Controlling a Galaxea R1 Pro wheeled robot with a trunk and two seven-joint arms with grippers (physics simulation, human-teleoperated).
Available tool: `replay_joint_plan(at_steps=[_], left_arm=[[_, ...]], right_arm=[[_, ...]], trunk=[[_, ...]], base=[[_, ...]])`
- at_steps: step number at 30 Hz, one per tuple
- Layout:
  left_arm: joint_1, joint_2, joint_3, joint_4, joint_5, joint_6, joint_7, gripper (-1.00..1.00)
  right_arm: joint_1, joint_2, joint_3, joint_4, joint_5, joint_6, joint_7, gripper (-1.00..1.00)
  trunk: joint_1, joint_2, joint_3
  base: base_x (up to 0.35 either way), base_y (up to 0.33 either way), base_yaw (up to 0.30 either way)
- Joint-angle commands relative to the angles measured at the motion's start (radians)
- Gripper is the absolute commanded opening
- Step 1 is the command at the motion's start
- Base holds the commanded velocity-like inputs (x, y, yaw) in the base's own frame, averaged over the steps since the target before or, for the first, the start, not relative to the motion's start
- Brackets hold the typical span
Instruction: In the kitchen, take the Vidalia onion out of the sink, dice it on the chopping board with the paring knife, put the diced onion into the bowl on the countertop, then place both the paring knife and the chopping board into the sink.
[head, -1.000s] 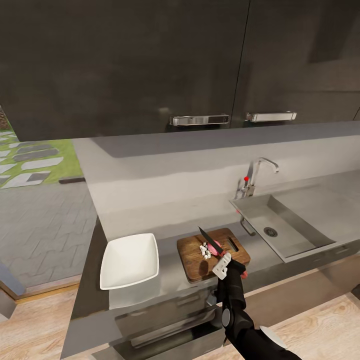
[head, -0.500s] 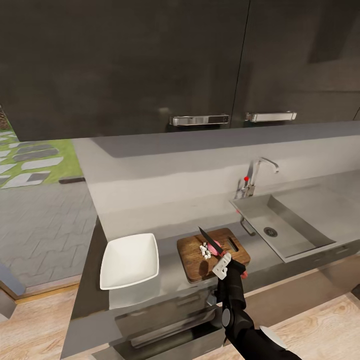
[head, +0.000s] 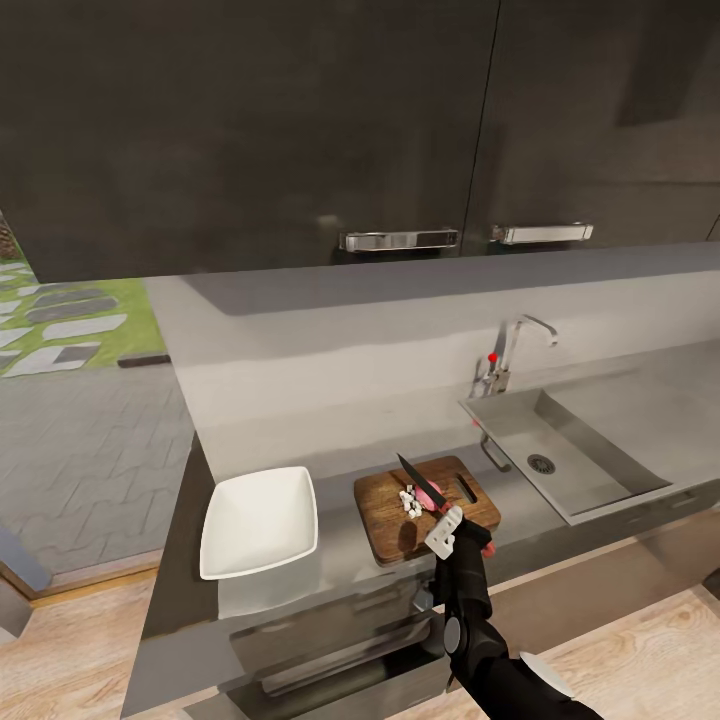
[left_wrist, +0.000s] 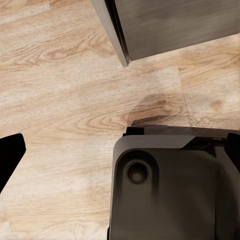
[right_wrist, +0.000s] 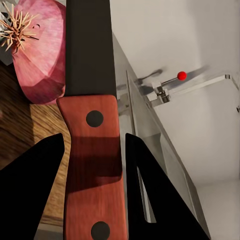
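The brown chopping board (head: 385, 510) lies on the dark countertop (head: 340, 560), between the white square bowl (head: 258, 520) and the steel sink (head: 590, 470). On the board sit a pinkish-red piece of the Vidalia onion (head: 431, 493) (right_wrist: 42, 50) and tiny pale diced bits (head: 410, 502). My right gripper (head: 452, 527) (right_wrist: 92, 145) is shut on the paring knife's red handle (right_wrist: 92, 170). Its dark blade (head: 411, 472) (right_wrist: 89, 45) points over the board beside the onion. One black finger (left_wrist: 9, 156) of my left gripper hangs far to the side above the wooden floor, open and holding nothing.
A chrome tap (head: 515, 350) with a red knob (right_wrist: 182, 75) stands behind the sink. Dark wall cabinets (head: 300, 130) hang above the counter. Below the left wrist are the robot's dark base (left_wrist: 170, 190) and a cabinet corner (left_wrist: 120, 35).
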Motion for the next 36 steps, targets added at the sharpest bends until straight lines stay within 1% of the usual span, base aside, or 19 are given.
replay_joint_plan(at_steps=[1,16,26,36], left_arm=[[-0.002,-0.001,-0.009,0.004,0.010,-0.007,0.001,1.00],[-0.002,-0.001,-0.009,0.004,0.010,-0.007,0.001,1.00],[-0.002,-0.001,-0.009,0.004,0.010,-0.007,0.001,1.00],[-0.002,-0.001,-0.009,0.004,0.010,-0.007,0.001,1.00]], right_arm=[[-0.001,-0.001,0.003,0.000,0.003,0.007,-0.001,-1.00],[-0.001,0.000,0.005,0.002,0.002,0.007,-0.001,-1.00],[-0.001,0.001,0.005,0.026,0.002,0.007,-0.001,-1.00],[-0.001,0.000,0.005,0.020,0.006,0.004,-0.002,-1.00]], trunk=[[0.001,-0.002,-0.002],[0.001,-0.002,-0.002],[0.001,-0.002,-0.002],[0.001,-0.002,-0.002]], base=[[0.000,0.000,0.000],[0.000,0.000,0.000],[0.000,0.000,0.000],[0.000,0.000,0.000]])
